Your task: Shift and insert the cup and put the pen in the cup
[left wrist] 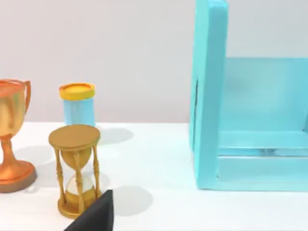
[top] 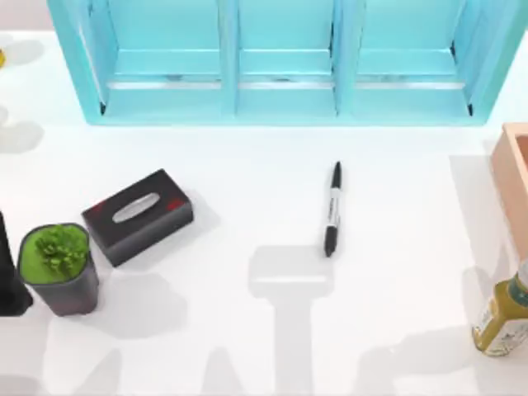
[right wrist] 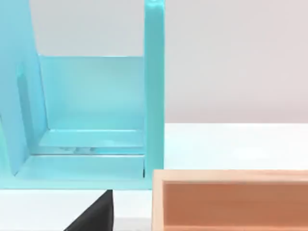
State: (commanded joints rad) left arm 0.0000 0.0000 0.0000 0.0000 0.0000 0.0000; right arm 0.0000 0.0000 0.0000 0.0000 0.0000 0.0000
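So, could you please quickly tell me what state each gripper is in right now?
Left gripper: a dark tip shows in the left wrist view; open or shut cannot be told.
Right gripper: a dark tip shows in the right wrist view; likewise cannot be told.

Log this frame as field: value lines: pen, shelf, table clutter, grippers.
pen: the pen lies flat mid-table, apart from everything
shelf: turquoise shelf at the back, three bays
left side: tissue box, potted plant beside it
right side: wooden box, bottle
left wrist view: hourglass, trophy, yellow-lidded jar
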